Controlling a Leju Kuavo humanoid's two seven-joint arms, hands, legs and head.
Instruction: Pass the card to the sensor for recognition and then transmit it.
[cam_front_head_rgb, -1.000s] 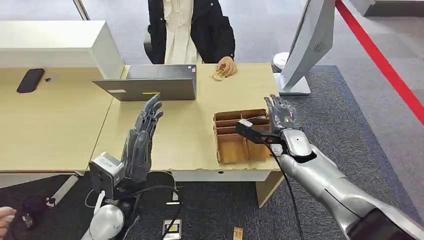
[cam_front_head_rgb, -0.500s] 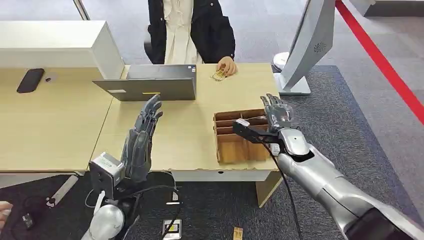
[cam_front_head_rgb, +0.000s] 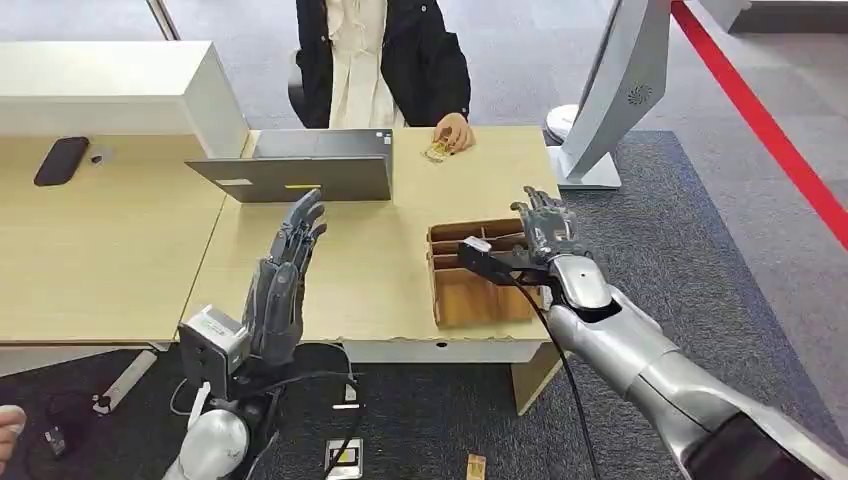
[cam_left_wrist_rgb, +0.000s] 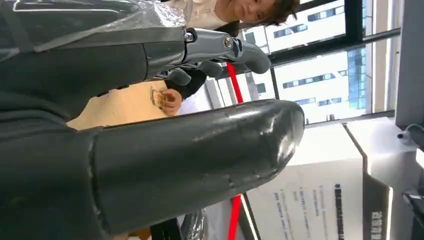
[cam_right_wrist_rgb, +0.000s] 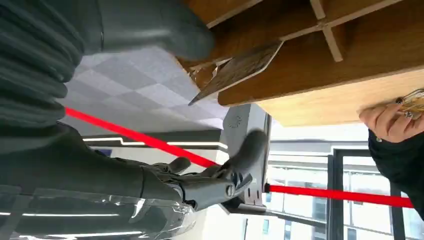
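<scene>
Right now your right robot hand (cam_front_head_rgb: 545, 232) hovers fingers spread, empty, over the divided cardboard box (cam_front_head_rgb: 480, 296) on the surface (cam_front_head_rgb: 370, 280). A card (cam_right_wrist_rgb: 235, 70) leans in a compartment just beneath its thumb. Your left robot hand (cam_front_head_rgb: 285, 275) is farther, also empty and spread.

Head camera looks forward and down from high over the table (cam_front_head_rgb: 380, 270). Left wrist camera sits close behind its thumb, turned sideways. Right wrist camera, also turned, hangs near the divided box (cam_right_wrist_rgb: 350, 55). All three catch the person's hand (cam_front_head_rgb: 455, 130).
</scene>
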